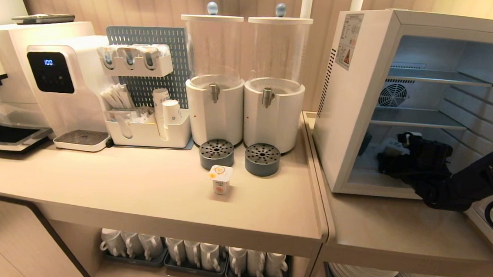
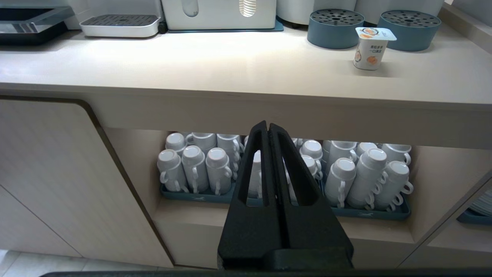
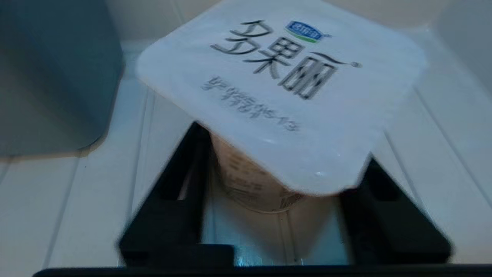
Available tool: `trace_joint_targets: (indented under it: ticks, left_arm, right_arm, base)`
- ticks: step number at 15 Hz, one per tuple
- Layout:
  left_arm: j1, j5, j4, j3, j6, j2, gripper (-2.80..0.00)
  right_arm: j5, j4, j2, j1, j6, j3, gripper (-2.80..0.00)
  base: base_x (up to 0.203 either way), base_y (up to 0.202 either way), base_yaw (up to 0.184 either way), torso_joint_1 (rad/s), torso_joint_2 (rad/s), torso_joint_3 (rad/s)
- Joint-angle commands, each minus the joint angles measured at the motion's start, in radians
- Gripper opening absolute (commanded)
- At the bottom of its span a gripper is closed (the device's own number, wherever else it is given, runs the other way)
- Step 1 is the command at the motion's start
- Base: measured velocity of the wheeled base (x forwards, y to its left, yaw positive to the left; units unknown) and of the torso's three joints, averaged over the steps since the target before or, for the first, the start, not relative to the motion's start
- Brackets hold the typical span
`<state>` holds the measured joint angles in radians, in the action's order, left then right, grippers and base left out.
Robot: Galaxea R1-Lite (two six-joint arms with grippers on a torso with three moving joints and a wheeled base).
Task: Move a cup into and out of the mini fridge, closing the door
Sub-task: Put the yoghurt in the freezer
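Right pincer (image 3: 284,215) reaches into the mini fridge (image 1: 359,119), fingers spread either side of the cup (image 3: 280,88) standing upright on the fridge floor, directly ahead between them; left pincer (image 2: 269,154) hangs closed below the worktop (image 1: 141,183).

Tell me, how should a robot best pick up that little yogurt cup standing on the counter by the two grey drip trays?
Probably by the tapered body just under the lid, coming in level from the front. The yogurt cup stands upright, and its square lid overhangs the narrower body, so fingers closing on two opposite sides would sit beneath that rim. The front edge of the counter is bare, while the drip trays crowd behind.
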<state>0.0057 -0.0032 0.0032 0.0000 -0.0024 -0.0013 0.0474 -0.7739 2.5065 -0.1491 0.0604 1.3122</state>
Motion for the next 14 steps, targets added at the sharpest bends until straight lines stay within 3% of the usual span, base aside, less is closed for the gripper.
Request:
trace_joint_targets:
  ticks: [1, 7, 14]
  left_arm:
    - [0.0, 0.0, 0.0, 0.002, -0.001, 0.001, -2.8]
    - [0.0, 0.0, 0.0, 0.002, -0.001, 0.001, -2.8]
    - [0.0, 0.0, 0.0, 0.002, -0.001, 0.001, -2.8]
  right_arm:
    - [-0.001, -0.008, -0.01, 0.0, 0.009, -0.027, 0.0]
    - [-0.049, -0.101, -0.21, 0.0, 0.008, -0.315, 0.0]
    - [-0.093, -0.302, -0.376, 0.0, 0.007, -0.631, 0.0]
  base:
    - [0.0, 0.0, 0.0, 0.0, 0.0, 0.0]
    - [0.0, 0.0, 0.0, 0.0, 0.0, 0.0]
    - [0.0, 0.0, 0.0, 0.0, 0.0, 0.0]
